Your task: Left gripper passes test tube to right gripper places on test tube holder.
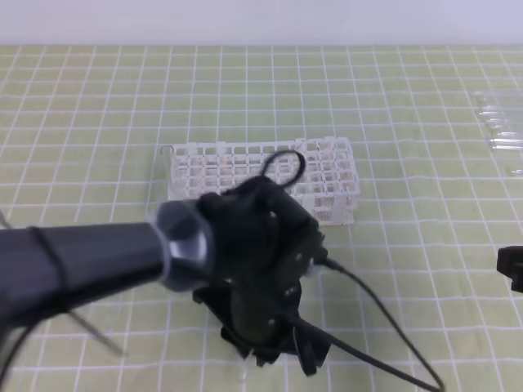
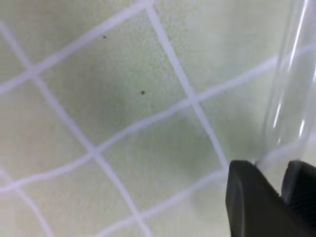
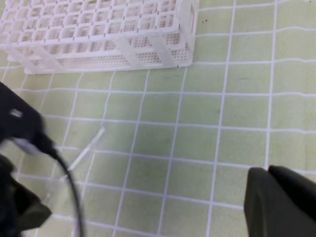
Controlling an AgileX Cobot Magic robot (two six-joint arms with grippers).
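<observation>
The left gripper [image 1: 274, 355] is lowered to the green gridded mat [image 1: 425, 245] near the front edge of the exterior high view, its bulky black wrist pointing down and hiding the fingertips from that camera. In the left wrist view the two black fingers [image 2: 252, 202] stand narrowly apart at the lower right corner, and the test tube [image 2: 289, 89] runs up from the gap between them toward the top right of the frame; the tube sits between the fingers, but whether they press on it firmly cannot be told from the frames. In the right wrist view the same clear tube [image 3: 85, 150] lies slanted on the mat, its far end free and its near end reaching toward the left arm's black body and cable [image 3: 66, 182]. The right gripper [image 3: 269, 170] shows its two black fingers closed together with no gap and nothing between them; in the exterior high view only a small black part of it [image 1: 511, 268] appears at the right edge, well apart from the left gripper. The test tube holder [image 1: 265, 175] stands upright on the mat beyond the left wrist, its front edge partly hidden by the wrist, and none of its visible holes holds a tube. Open mat lies between the holder and the right gripper, and to the right of the left arm. A bundle of clear tubes [image 1: 502, 135] lies near the far right edge of the mat.
</observation>
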